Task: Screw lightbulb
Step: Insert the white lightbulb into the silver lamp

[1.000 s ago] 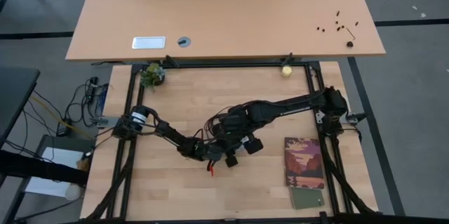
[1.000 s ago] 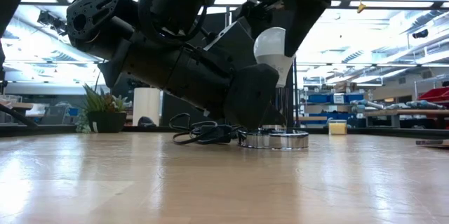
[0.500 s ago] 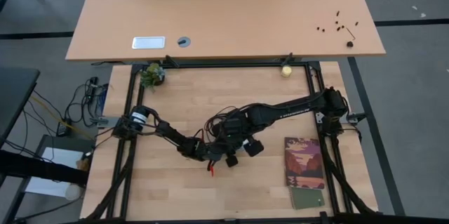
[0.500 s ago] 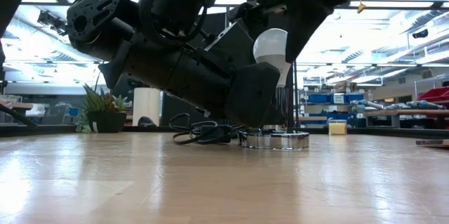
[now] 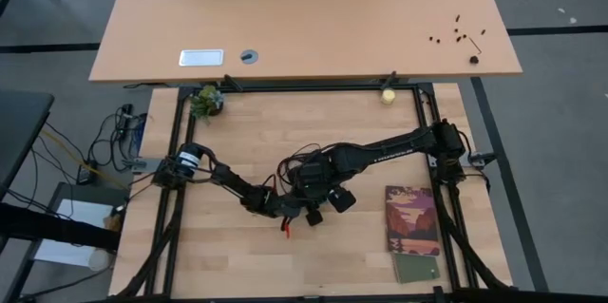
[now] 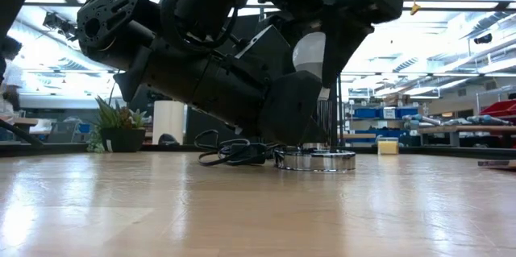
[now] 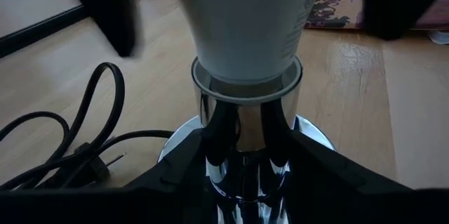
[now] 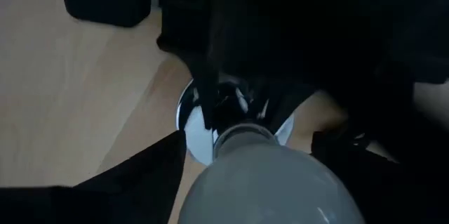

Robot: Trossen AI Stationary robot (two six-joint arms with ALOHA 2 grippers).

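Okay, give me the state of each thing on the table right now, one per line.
lightbulb: upright, seated in the socket.
socket: upright on the table, its chrome stem clamped by the left gripper.
right gripper: around the bulb from above.
black cord: lying loose beside the socket.
booklet: flat, closed.

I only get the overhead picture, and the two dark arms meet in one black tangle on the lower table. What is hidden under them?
Observer: A white lightbulb standing upright in a shiny socket. The table-level view shows it.
Operator: Is anything holding that socket?
Observer: Yes. In the left wrist view, the left tool is clamped on the socket's chrome stem.
Operator: And the other arm?
Observer: The right tool comes down over the bulb's round top. Whether it grips, I cannot tell.
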